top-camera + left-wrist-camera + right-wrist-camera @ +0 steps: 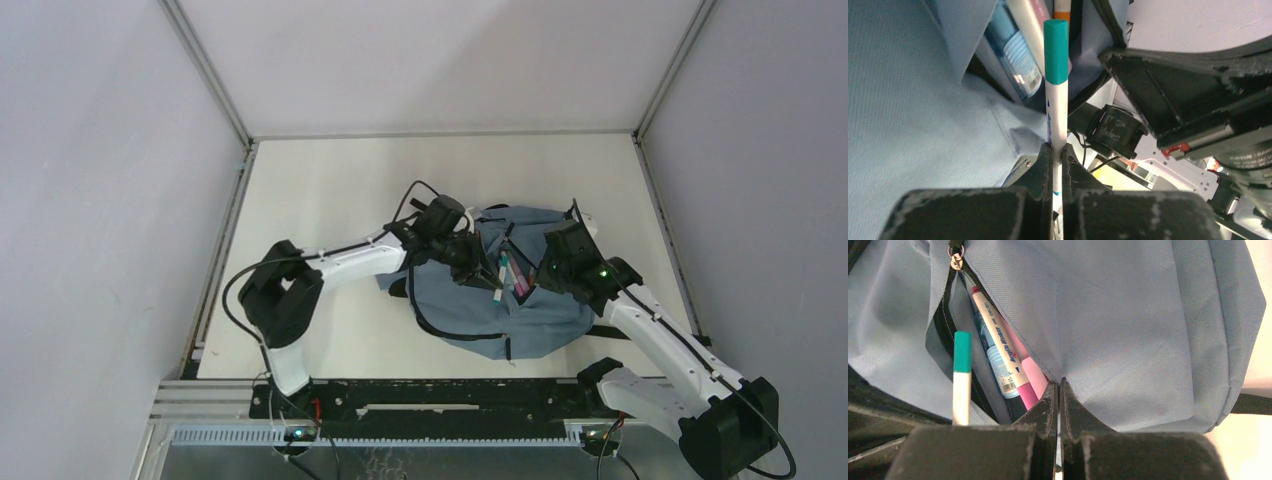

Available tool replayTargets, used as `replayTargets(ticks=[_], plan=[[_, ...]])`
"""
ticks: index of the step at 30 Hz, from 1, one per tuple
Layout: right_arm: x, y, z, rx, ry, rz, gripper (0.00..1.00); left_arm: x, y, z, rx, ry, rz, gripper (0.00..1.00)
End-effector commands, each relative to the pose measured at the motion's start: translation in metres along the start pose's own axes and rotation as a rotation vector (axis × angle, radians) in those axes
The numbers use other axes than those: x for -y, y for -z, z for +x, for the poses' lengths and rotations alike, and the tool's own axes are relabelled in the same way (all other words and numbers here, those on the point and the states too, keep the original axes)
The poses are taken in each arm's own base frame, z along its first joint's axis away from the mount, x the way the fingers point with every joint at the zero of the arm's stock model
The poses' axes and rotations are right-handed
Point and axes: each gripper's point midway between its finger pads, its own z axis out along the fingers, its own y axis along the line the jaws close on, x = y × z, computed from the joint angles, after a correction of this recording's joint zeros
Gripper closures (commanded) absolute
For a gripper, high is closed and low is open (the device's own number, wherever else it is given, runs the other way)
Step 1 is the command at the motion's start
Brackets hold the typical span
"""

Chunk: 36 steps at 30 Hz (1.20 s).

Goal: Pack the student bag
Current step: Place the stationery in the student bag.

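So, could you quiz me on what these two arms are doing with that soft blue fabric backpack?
1. Which one holds the white marker with the teal cap? A) left gripper B) right gripper C) neither
2. True or false: the pocket of the soft dusty-blue fabric backpack is zipped shut.
3. What colour is the cap of the other white marker, lying in that pocket?
Key: 1 A; 2 false, it gapes open; 3 pink.

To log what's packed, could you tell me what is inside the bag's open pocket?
In the bag: a white marker with pink cap and a pale blue item. Fabric hides anything deeper.
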Motion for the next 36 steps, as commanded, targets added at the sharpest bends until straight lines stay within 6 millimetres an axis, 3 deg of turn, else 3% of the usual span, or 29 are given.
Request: replayTargets(ticks=[1,5,10,12,14,17,24,31,33,36], plan=[[0.001,0.004,-0.006,0.023,-0.012,0.004,1.00,0.038,-0.003,-0.011,-0.002,-0.036,0.066,1.00],[0.002,0.006,-0.005,0.024,-0.013,0.006,1.00,0.042,-0.014,-0.023,0.011,-0.026,0.070,0.99],[0.004,0.007,-0.004,0.024,-0.018,0.010,1.00,0.039,-0.040,-0.039,-0.011,0.020,0.060,0.89],[0.005,0.009,-0.004,0.026,-0.020,0.013,1.00,0.039,-0.046,-0.042,-0.016,0.032,0.065,0.78],[0.007,0.011,-0.004,0.028,-0.022,0.020,1.00,0.041,-0.047,-0.045,-0.003,0.030,0.066,0.59],[0.009,0.011,-0.003,0.027,-0.024,0.030,1.00,0.048,-0.042,-0.048,0.018,-0.006,0.074,0.46],[0.006,0.008,-0.003,0.022,-0.023,0.021,1.00,0.050,-0.022,-0.046,0.072,-0.074,0.040,0.54],[0.005,0.006,-0.002,0.017,-0.017,0.021,1.00,0.080,0.034,-0.052,0.203,-0.318,0.016,0.57],[0.000,0.008,-0.002,0.017,-0.021,-0.001,1.00,0.077,0.046,-0.060,0.236,-0.347,-0.009,0.57],[-0.024,0.011,0.000,0.017,0.018,-0.100,0.99,0.061,0.059,-0.073,0.267,-0.337,-0.047,0.57]])
